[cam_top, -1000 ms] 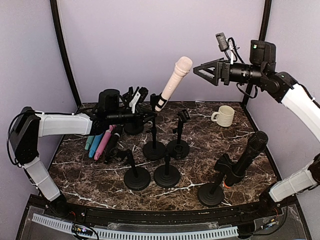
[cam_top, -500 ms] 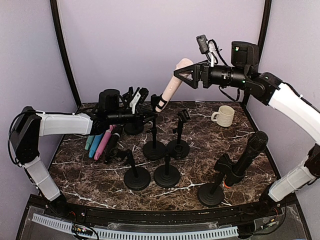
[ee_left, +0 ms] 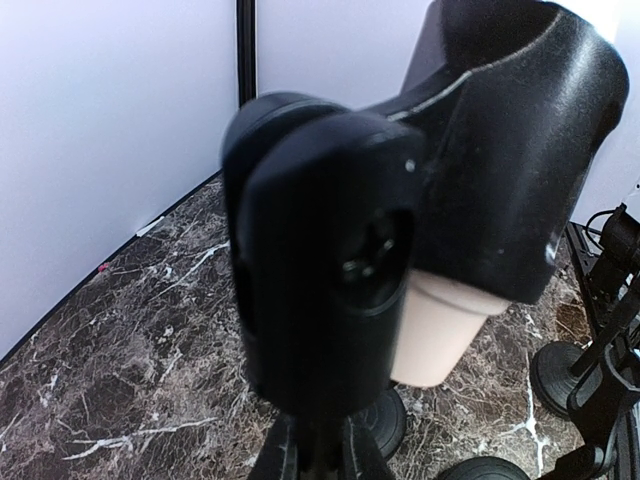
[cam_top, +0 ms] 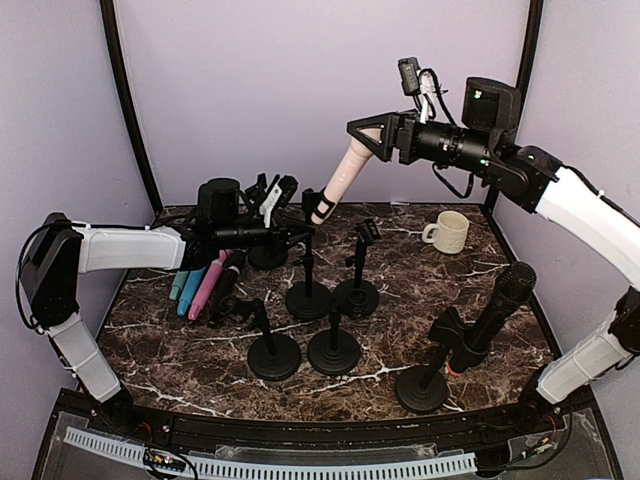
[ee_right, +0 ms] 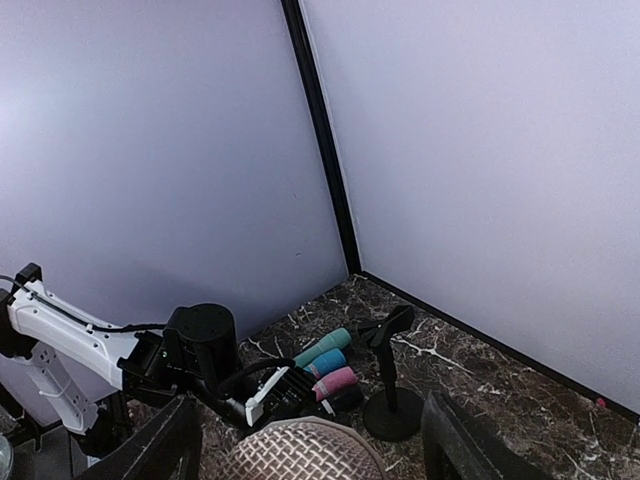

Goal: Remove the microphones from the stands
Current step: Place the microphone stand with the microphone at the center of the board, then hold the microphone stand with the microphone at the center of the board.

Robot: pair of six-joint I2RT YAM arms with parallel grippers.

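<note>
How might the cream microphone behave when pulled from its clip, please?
The cream microphone looks rigid and smooth, so perhaps slippery. Its clip wraps it closely, so the stand may tip when pulled.

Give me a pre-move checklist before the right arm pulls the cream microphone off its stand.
1. Right gripper straddles the microphone head: ok.
2. Right fingers closed on the head: not ok, gaps show on both sides.
3. Left gripper shut on the stand post: ok.
4. Microphone's lower end seated in the clip: ok.
5. Mug well away from the right arm: ok.
</note>
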